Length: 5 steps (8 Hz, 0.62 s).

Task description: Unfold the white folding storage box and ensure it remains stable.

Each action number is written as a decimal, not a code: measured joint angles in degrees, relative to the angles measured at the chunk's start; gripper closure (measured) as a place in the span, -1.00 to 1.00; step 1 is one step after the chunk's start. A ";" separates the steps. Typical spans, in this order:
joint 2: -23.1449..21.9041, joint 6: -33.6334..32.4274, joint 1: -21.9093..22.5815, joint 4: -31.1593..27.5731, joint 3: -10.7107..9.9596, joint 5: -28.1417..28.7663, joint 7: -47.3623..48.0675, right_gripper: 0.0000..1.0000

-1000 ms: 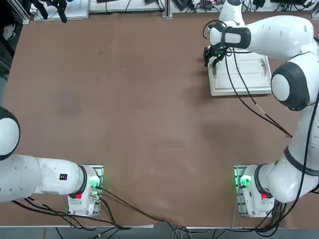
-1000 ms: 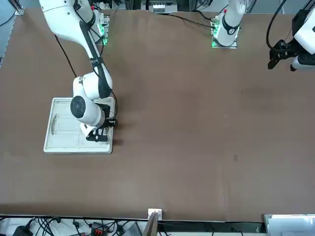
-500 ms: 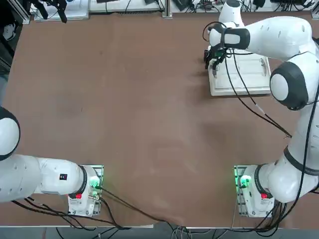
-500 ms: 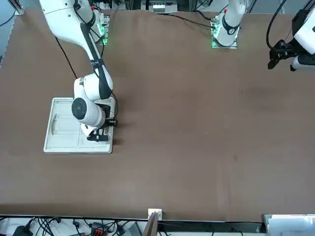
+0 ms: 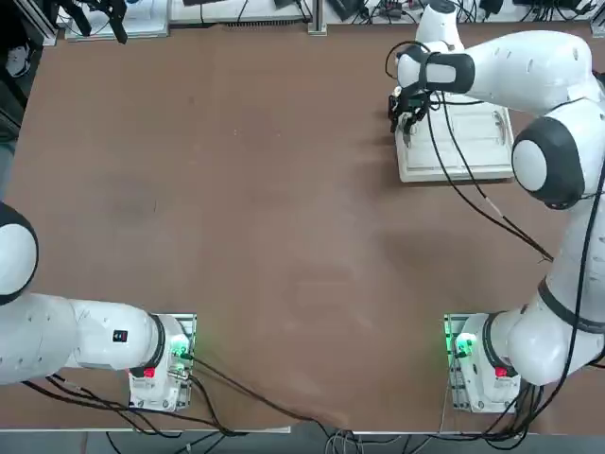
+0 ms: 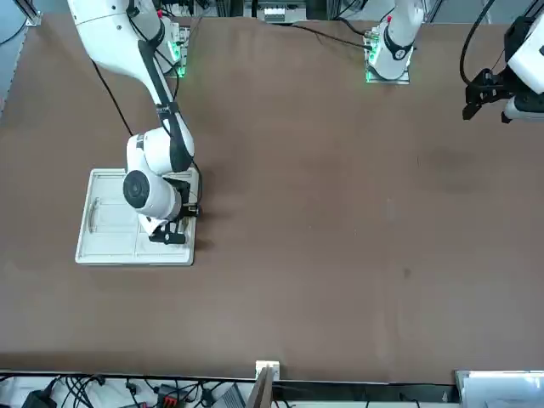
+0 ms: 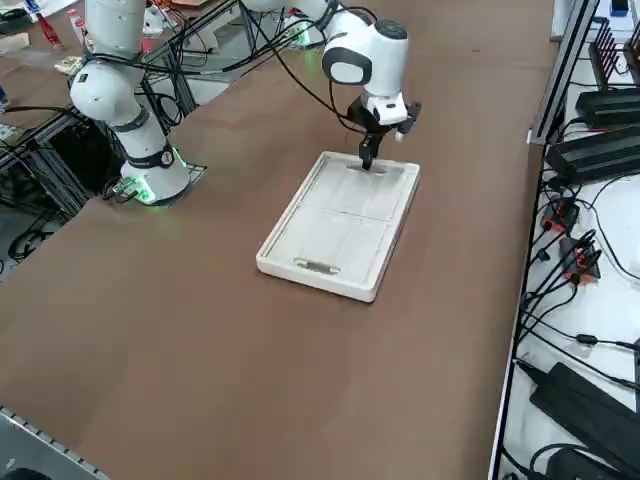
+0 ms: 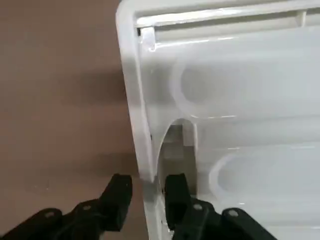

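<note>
right end effector (image 8: 142, 192), fingers narrowly straddling the flat white folding storage box (image 7: 340, 226) rim, likely stiff, light plastic; grip there.

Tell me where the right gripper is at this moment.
In the top view, the right gripper is right of the table's centre, over the left rim of the flat white folding storage box, one finger each side.

One white folding storage box (image 7: 338, 228), collapsed flat. One brown table (image 5: 236, 218). Two robot arms; one right gripper (image 8: 146, 192) at the box's rim.
</note>
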 joint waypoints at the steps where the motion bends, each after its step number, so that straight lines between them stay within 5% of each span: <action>1: 0.00 -0.04 0.00 0.00 -0.04 0.00 0.00 0.22; 2: 0.00 -0.05 0.01 0.07 -0.04 -0.13 0.00 0.61; 5: -0.03 -0.22 1.09 0.45 0.42 -5.87 4.74 0.72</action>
